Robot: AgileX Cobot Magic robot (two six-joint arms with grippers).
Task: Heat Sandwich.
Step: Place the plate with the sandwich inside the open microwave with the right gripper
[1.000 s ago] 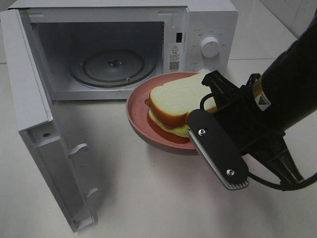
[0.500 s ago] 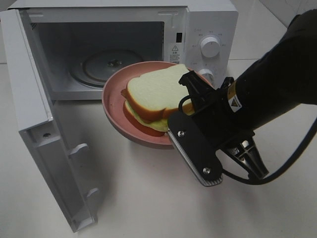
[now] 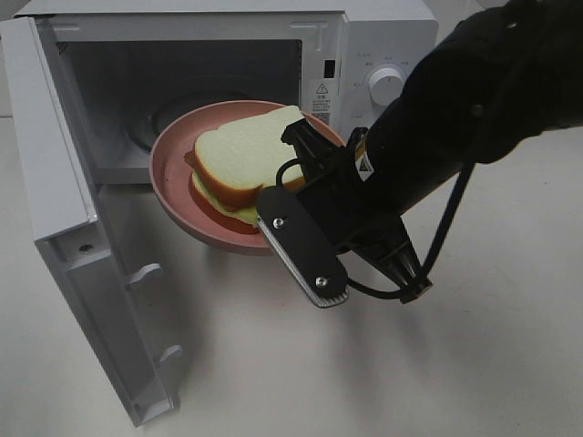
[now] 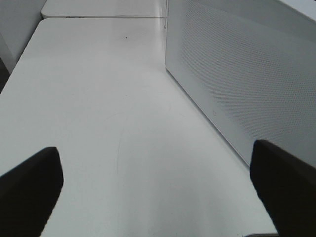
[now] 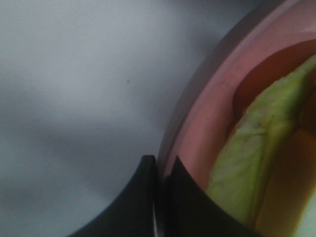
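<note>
My right fingers point(image 5: 140, 207) clamped on plate point(image 3: 173, 173) rim: sandwich point(image 3: 241, 150) rides untouched on plate, at microwave point(image 3: 383, 36) mouth, door point(image 3: 55, 182) swung clear. My left fingers point(image 4: 29, 187) wide apart, empty, beside microwave's outer wall.

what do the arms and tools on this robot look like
The right arm is wrapped in a black cover, with a small yellow-and-white label near the wrist and a thin black cable looping beside it. The right tool has flat black fingers with a ribbed grey edge and two silver screws. Of the left tool only two rounded black fingertips show.
</note>
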